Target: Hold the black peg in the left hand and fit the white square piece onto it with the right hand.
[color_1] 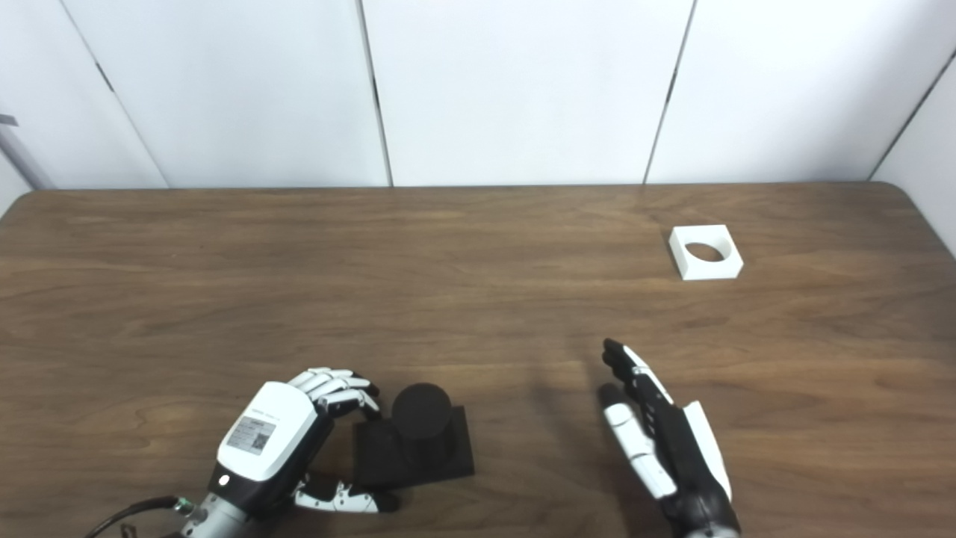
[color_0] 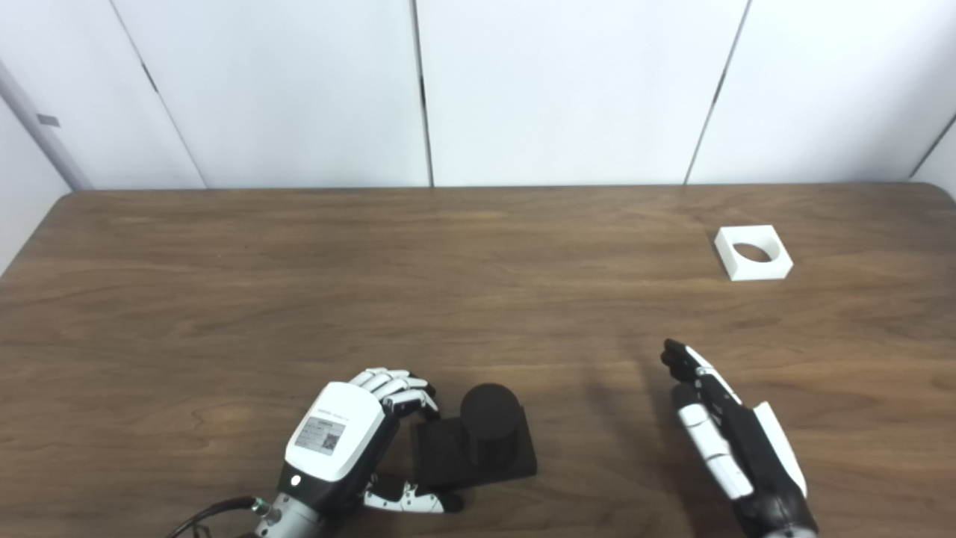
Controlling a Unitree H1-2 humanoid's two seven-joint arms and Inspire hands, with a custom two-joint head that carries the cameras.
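The black peg [color_0: 489, 418] is a short round post on a flat square base, standing near the table's front edge at the middle. My left hand [color_0: 347, 441] sits just left of it, fingers curled at the base's far left corner and thumb along its near edge, apart and not clamped on it. The white square piece [color_0: 753, 252], with a round hole through it, lies flat at the far right of the table. My right hand [color_0: 721, 430] hovers open at the front right, fingers straight and pointing away, well short of the white piece.
The brown wooden table [color_0: 299, 284] ends at a white panelled wall behind. Its left and right edges show at the picture's sides. A cable [color_0: 205, 515] runs from my left wrist at the bottom.
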